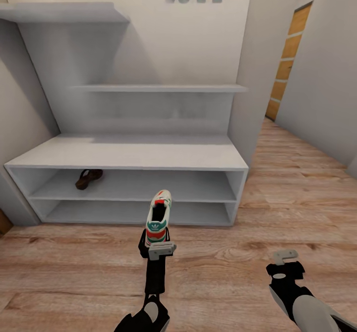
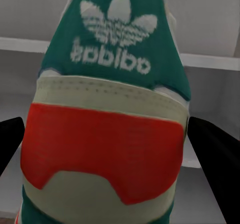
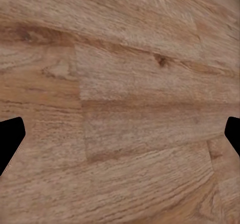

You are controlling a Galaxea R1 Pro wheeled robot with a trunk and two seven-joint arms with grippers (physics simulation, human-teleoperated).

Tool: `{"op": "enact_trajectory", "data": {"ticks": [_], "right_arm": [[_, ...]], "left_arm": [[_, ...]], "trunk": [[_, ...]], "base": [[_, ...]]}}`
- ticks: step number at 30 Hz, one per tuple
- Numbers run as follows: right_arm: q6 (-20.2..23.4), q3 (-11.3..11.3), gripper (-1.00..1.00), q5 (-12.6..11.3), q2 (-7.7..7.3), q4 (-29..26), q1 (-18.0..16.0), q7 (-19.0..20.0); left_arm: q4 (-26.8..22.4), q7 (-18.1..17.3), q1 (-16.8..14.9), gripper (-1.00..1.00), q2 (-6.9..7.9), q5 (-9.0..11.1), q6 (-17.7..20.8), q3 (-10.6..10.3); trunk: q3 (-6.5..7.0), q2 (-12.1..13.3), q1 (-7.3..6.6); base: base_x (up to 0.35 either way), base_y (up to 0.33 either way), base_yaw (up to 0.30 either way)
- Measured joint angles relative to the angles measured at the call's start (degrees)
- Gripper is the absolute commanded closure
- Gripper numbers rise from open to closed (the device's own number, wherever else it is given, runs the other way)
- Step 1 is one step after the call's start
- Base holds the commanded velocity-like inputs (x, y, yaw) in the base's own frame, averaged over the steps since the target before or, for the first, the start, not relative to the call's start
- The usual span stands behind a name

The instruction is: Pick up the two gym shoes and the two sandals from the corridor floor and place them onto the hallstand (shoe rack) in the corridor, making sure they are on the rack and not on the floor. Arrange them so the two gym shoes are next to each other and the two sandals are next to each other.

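— How far along is the job?

— One brown sandal (image 1: 89, 178) already lies on the upper of the two low open shelves of the hallstand (image 1: 126, 154), toward its left end. A white gym shoe (image 1: 158, 216) with teal and red-orange trim is off the floor, clamped heel-first in the left gripper (image 1: 159, 245) and held in front of the shelves, toe pointing at the rack. I'd judge the task under half done: this shoe is not yet set down, and the other sneaker and the second sandal aren't placed on the rack as far as one can see.

— And the right arm?

— The right gripper (image 1: 285, 258) hangs over the corridor floor (image 1: 223, 272) to the right, fingers spread, holding nothing.

— What are the surfaces like?

— The rack is smooth, matte, pale grey-white, all flat boards and square edges, with stepped wall shelves above. The floor is light brown plank with knots and grain. The sneaker's heel (image 2: 107, 149) shows a stitched off-white band, a glossy red patch and a teal tab with a white trefoil logo. The sandal looks slim, dark and leathery.
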Motion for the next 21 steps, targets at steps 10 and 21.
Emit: {"op": "enact_trajectory", "data": {"ticks": [10, 21], "right_arm": [[0.0, 0.0, -1.00, 0.0, 0.00, 0.0, 0.0, 0.0], [0.0, 0.0, -1.00, 0.0, 0.02, 1.1, 0.1, -0.1]], "left_arm": [[0.1, 0.0, 0.0, 1.00, 0.00, 0.0, 0.0, 0.0], [0.3, -0.2, 0.0, 1.00, 0.00, 0.0, 0.0, 0.0]], "trunk": [[0.00, 0.0, 0.00], [0.00, 0.0, 0.00]], "base": [[0.045, 0.000, 0.000], [0.102, 0.000, 0.000]]}}
